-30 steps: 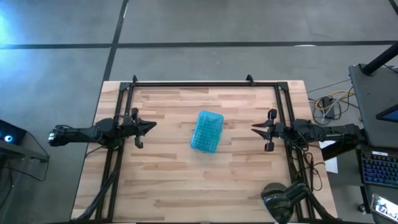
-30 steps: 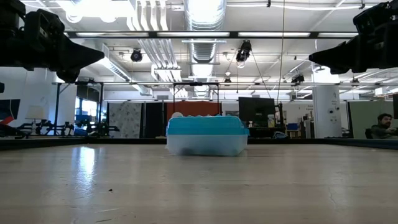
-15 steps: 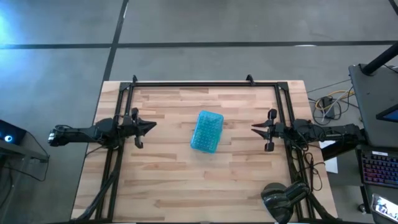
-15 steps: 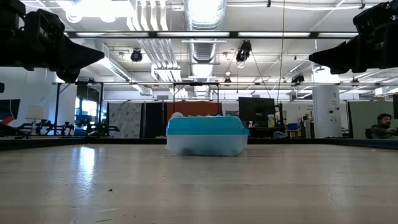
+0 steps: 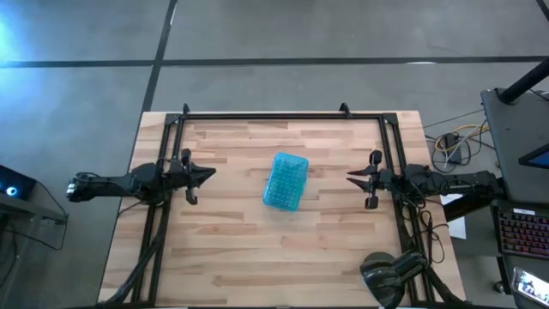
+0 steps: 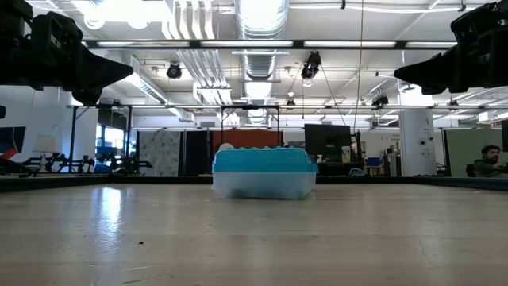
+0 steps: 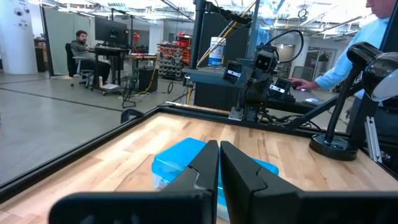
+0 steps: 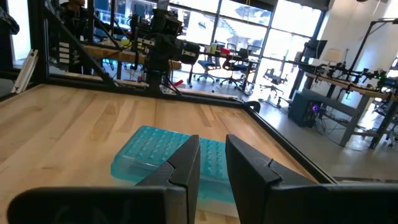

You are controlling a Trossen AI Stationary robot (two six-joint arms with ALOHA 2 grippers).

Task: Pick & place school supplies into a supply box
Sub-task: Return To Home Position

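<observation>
The supply box point(image 5: 286, 181) lies shut near the middle of the table, its teal half point(image 6: 264, 159) on top and its clear half point(image 6: 264, 185) resting on the wood. No pens, pencils or scissors show in any view. My left gripper point(image 5: 213, 172) hovers above the table at its left side, pointing at the box point(image 7: 177, 163), fingers together. My right gripper point(image 5: 348, 178) hovers at the right side, also pointing at the box point(image 8: 149, 152), with a narrow gap between its fingers. Both are well clear of the box.
A black frame rail point(image 5: 283, 115) runs along the far edge, with more rails down both sides. A round dark lamp base point(image 5: 390, 276) sits at the near right corner. Bare wood point(image 5: 257, 249) surrounds the box. People sit at desks in the room beyond.
</observation>
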